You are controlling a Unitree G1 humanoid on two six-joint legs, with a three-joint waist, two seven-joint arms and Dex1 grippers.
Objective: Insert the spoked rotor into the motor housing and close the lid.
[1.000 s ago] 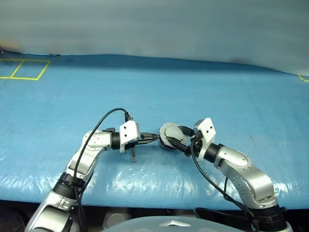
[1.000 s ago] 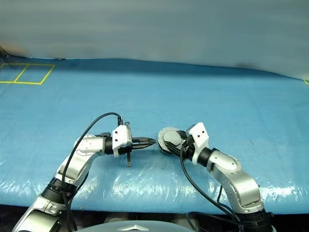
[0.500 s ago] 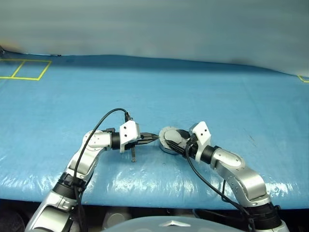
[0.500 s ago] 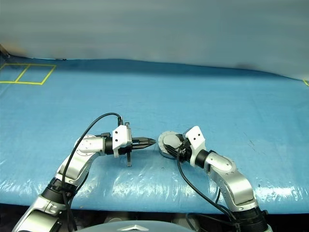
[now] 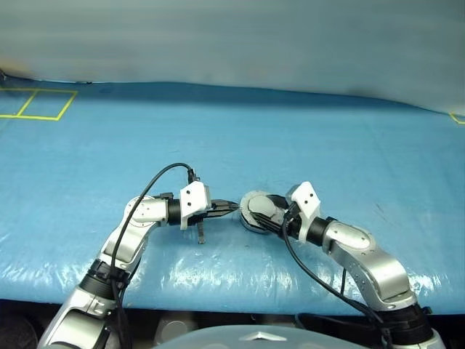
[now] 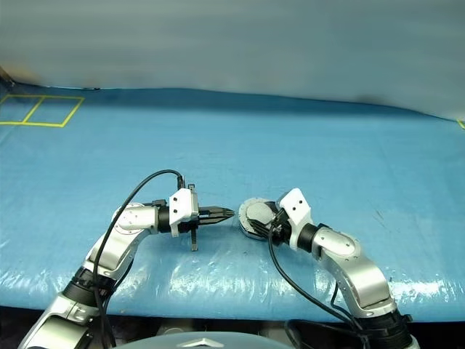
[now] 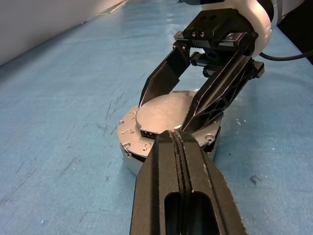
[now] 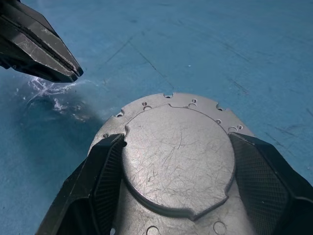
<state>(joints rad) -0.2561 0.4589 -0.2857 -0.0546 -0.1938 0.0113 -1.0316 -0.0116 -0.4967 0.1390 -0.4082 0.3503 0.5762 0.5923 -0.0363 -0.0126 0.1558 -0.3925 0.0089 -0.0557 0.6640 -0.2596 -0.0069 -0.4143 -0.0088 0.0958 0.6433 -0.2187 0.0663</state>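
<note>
Right wrist view: the lid (image 8: 178,156) is clasped between the right gripper's (image 8: 178,181) 2 spread fingers (image 8: 105,181); the left gripper (image 8: 73,73) is shut beside it.

Housing not fully shut, lid on top, on blue mat.

Motor housing (image 7: 128,157) was a round, shallow silver-grey metal cup, sitting flat on the blue surface w/ grey side wall showing. Lid (image 8: 178,157) lay on top, not fully closed, plain grey face up: scratched raised centre plate w/ small notches, outer flange w/ ring of small holes. Lid looked slightly raised off housing rim. Spoked rotor not visible, presumably under the lid; couldn't tell. Assembly sat near front-centre of the surface (image 5: 254,211).
</note>
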